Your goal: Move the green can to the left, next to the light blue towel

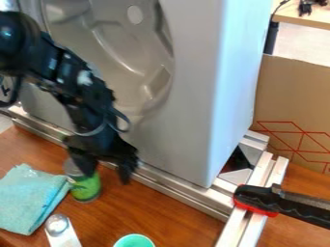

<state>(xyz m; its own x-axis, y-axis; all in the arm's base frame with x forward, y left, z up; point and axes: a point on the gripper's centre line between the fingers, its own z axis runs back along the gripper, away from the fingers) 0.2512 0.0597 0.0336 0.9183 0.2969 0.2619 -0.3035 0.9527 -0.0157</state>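
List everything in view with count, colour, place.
can: 1, green, lower left
cloth: 1, teal, left of can
cup: 1, teal, bottom edge
metal piece: 1, silver, below can
housing: 1, grey, centre
rails: several, silver, around housing base
clamp: 1, black-red, right
cardboard: 1, brown, right
tables: 2, brown front, tan back
arm: 1, black, upper left
gripper: 1, black, at can, open
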